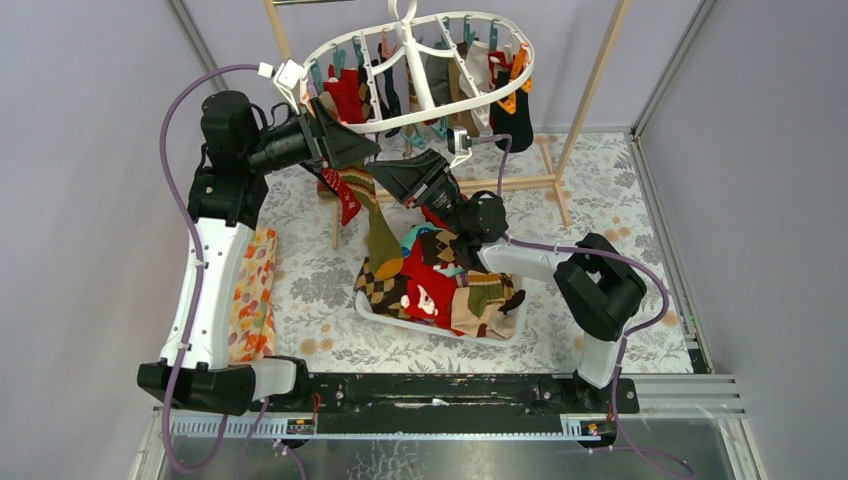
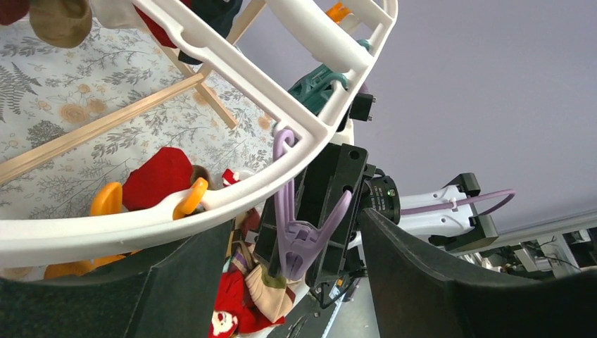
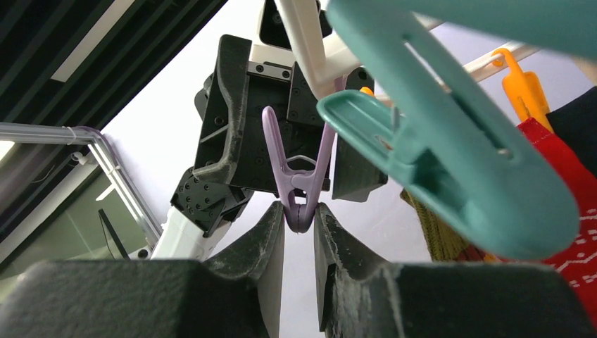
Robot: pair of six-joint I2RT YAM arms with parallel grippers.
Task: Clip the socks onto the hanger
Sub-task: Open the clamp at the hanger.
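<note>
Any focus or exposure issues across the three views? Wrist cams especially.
Right wrist: the teal clip, very close to the lens, is soft; the purple clip is sharper and evenly lit, mostly against the dark left gripper. Left wrist: the left gripper's fingers are dark and soft, the hanger crisp. Top external: evenly lit, sharp, soft shadows only.

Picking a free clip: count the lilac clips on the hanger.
1. The lilac clip hangs from the white hanger, its tip between the fingertips of the right pincer. Others may be hidden.
</note>
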